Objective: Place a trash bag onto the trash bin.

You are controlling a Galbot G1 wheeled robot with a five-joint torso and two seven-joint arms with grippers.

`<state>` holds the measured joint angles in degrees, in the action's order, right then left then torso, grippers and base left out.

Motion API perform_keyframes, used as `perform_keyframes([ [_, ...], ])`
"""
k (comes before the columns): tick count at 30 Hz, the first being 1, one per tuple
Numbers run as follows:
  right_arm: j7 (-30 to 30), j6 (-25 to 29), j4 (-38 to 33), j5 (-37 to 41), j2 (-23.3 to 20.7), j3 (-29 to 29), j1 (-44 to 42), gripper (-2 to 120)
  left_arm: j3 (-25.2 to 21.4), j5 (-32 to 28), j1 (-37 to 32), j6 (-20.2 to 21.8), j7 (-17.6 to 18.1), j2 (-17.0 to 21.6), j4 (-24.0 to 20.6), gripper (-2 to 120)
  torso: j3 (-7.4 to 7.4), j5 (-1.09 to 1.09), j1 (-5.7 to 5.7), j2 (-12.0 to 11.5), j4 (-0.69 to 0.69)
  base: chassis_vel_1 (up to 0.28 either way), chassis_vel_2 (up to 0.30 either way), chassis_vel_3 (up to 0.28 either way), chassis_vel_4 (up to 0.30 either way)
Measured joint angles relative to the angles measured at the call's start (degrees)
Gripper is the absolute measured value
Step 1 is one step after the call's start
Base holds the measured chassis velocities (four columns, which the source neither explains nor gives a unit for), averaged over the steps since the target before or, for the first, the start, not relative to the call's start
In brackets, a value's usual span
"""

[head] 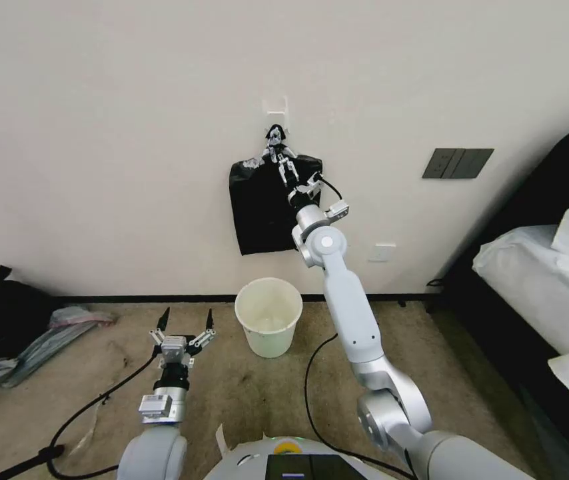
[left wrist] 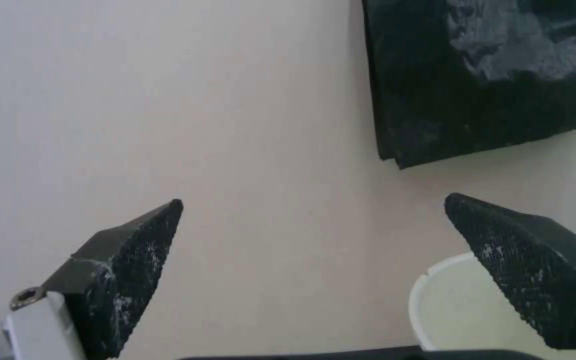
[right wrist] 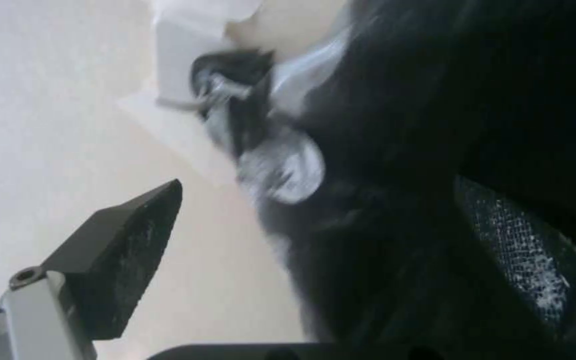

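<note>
No readable writing shows anywhere. A flat black bundle of bags hangs on the wall from a white hook, its long side running top to bottom and its knotted top uppermost. The right gripper is raised to that knot with its fingers spread apart; in the blurred right wrist view one fingertip lies against the black film, and whether it grips is unclear. Directly below, the white trash bin stands upright on the carpet, mouth up and unlined. The left gripper hovers just beside the bin, fingers wide apart and holding nothing
</note>
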<state>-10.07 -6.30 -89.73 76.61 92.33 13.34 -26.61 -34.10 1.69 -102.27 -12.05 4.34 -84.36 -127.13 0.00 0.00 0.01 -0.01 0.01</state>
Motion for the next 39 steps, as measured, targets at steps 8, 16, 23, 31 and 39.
perform_keyframes([
  [8,1.3,0.1,1.6,-0.4,-0.1,-0.1,2.1,94,0.0,0.1,-0.5,-0.3,-0.1,-0.3,-0.7,100,0.00,0.00,-0.01,0.0,0.00,0.000,0.000,0.000,0.000],
  [16,1.9,-0.1,2.5,-1.2,-0.2,-1.1,3.3,72,-0.4,0.1,-0.8,-0.4,-0.1,-0.4,-1.0,100,0.00,0.00,-0.01,0.0,0.00,0.000,0.000,0.000,0.000],
  [23,2.0,-0.1,3.3,-1.6,-0.2,-1.2,4.1,46,-0.5,0.1,-0.8,-0.5,-0.1,-0.4,-1.2,100,0.00,0.00,0.00,0.0,0.00,0.000,0.000,0.000,0.000],
  [31,2.2,-0.2,3.4,-1.6,-0.2,-1.2,4.2,18,-0.4,0.0,-0.6,-0.5,-0.1,-0.3,-1.2,100,-0.01,0.00,-0.01,0.0,-0.01,0.000,0.000,0.000,0.000],
  [39,2.4,-0.2,4.1,-2.5,-0.2,-1.4,4.5,0,-0.6,-0.1,-0.5,-0.4,0.0,-0.1,-1.2,100,0.00,0.00,0.00,0.0,0.00,0.000,0.000,0.000,0.000],
])
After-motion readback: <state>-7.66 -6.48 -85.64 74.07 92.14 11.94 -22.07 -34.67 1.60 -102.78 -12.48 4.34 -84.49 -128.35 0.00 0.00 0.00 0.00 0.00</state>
